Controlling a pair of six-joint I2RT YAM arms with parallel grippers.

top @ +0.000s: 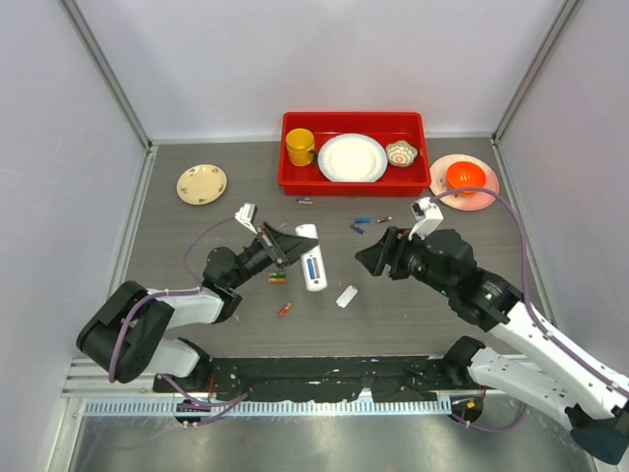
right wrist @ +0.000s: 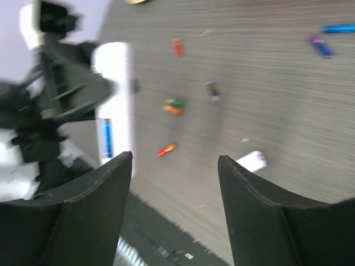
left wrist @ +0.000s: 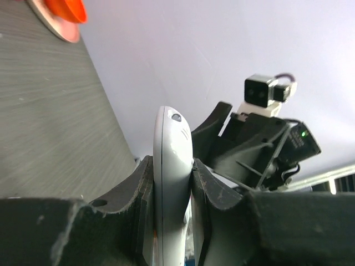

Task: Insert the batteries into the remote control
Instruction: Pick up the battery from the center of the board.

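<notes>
Left wrist, remote control (left wrist: 172, 183) clamped between fingers (left wrist: 141, 202)

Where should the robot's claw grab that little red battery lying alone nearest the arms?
Probably around its middle, coming straight down from above. The red battery lies flat and slanted, with nothing touching it, so the claw should turn until it closes on the long sides. The open right claw is free; the left claw holds the remote.
</notes>
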